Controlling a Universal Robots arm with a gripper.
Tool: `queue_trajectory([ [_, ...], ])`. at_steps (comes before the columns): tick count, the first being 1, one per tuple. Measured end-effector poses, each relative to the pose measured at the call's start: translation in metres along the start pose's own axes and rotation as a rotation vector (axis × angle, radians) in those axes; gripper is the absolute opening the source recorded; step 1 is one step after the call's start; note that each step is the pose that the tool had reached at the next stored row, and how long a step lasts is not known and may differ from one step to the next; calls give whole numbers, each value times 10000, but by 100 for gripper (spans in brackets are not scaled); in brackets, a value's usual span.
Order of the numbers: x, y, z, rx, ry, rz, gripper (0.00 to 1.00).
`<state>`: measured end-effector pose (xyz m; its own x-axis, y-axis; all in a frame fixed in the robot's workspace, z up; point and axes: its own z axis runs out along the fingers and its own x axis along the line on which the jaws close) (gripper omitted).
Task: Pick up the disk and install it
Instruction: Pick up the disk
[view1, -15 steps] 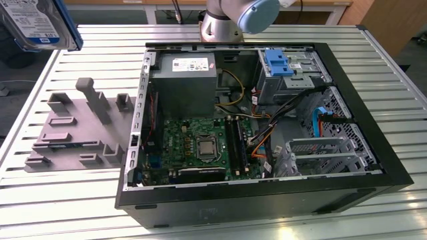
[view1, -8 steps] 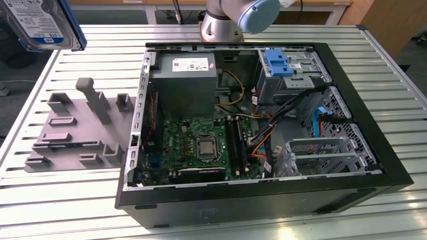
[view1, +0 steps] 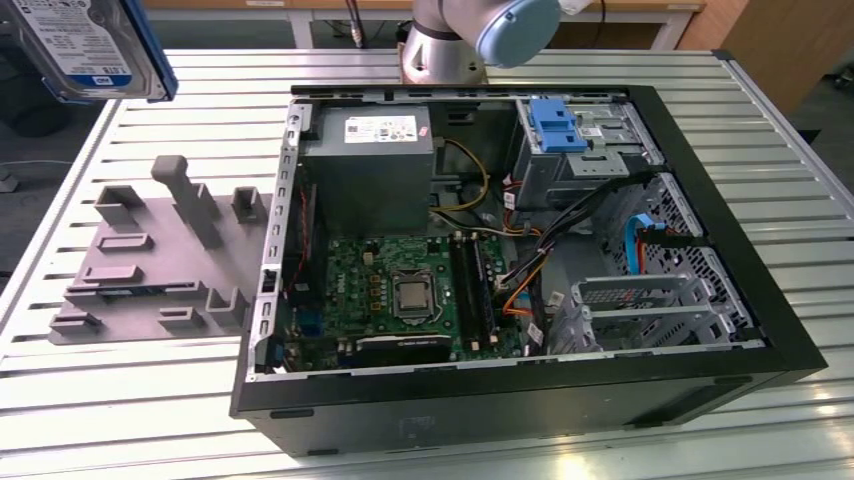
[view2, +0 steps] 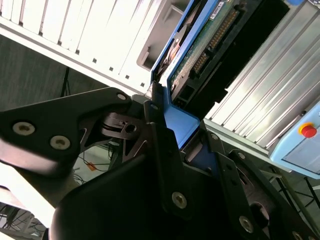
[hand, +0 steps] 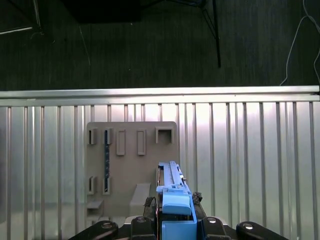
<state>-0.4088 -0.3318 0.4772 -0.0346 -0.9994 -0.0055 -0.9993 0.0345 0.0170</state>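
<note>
Blue plastic carrier (hand: 176, 205) frames the disk (view1: 83, 45), which hangs clear above the surface (view1: 134, 400), well apart from the open case (view1: 534, 410), out past the case's wall on the exterior view's left; the grey fixture (view1: 147, 250) lies just beside that same wall. In the second wrist view the end effector (view2: 181, 131) is pinching the disk by its carrier, fingers (view2: 157, 130) pressed against it from both sides. The step in hand looks like the carry toward the case; done well, it wants a firm, square pinch so the disk does not tilt, enough height to clear the case's rim, and a path that avoids the cables (view1: 574, 215) beside the drive cage (view1: 587, 135) inside the case.
</note>
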Motion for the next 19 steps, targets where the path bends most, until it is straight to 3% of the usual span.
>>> queue_trajectory([
  [8,-3,-64,-1,0,1,1,36],
  [13,-3,-69,-2,0,1,1,36],
  [19,-3,-68,-68,0,0,1,36],
])
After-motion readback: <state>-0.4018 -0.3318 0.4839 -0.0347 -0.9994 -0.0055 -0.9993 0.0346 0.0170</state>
